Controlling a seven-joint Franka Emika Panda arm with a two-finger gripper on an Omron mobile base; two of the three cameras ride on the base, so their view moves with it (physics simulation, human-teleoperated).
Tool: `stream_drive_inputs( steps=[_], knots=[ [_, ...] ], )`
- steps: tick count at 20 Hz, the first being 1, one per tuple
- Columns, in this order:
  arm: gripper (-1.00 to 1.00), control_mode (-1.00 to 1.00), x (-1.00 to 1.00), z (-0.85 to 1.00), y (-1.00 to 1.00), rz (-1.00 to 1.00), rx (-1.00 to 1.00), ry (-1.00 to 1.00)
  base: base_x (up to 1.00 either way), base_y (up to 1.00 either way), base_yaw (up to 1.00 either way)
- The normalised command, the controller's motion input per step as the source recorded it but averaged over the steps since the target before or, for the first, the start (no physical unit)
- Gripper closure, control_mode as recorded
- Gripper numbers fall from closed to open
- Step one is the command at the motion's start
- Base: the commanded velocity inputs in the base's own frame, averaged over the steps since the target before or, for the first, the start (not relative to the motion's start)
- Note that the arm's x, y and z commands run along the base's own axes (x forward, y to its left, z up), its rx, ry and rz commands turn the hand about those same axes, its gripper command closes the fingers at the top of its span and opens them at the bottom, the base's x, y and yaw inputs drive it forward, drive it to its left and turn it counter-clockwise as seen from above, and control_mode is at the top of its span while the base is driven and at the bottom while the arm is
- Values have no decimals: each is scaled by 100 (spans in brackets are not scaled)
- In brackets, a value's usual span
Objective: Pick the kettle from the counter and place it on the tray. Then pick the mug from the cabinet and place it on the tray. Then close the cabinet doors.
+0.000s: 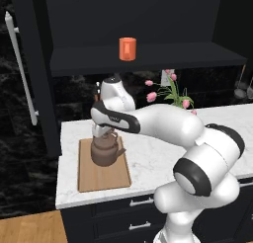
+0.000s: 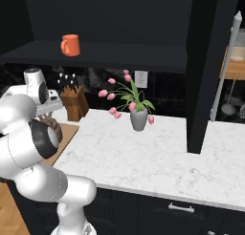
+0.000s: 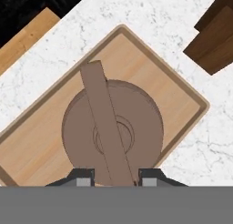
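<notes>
The counter [image 1: 163, 155] is a white marble-patterned worktop with grey veining, set over dark drawers. Toward its left end the tray [image 1: 101, 180], a light-brown wooden board with a raised rim, lies flat on it, and the dark-brown kettle [image 1: 105, 152] sits on the tray. A wooden knife block [image 2: 76, 103] stands at the back of the counter, and a grey vase of pink flowers [image 2: 139, 118] stands farther right. Above, the cabinet shelf [image 1: 148, 59] carries the orange mug [image 1: 127, 49].
</notes>
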Motion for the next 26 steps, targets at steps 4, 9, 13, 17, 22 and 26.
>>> stream_drive_inputs(
  steps=[4, 9, 13, 17, 22, 26],
  knots=[
    [-100, -100, 0, -19, 0, 0, 0, 0, 0, 0, 0],
    [-100, -100, -1, -3, 0, 0, 2, -2, 0, 0, 0],
    [-100, -100, -49, 68, 0, 0, 1, -17, 0, 0, 0],
    [-100, -100, -71, 84, 0, 0, 0, -20, 0, 0, 0],
    [-100, -100, -78, 72, -23, -12, 0, -11, 0, 0, 0],
    [-100, -100, -69, 65, -65, -27, 1, -2, 0, 0, 0]
  ],
)
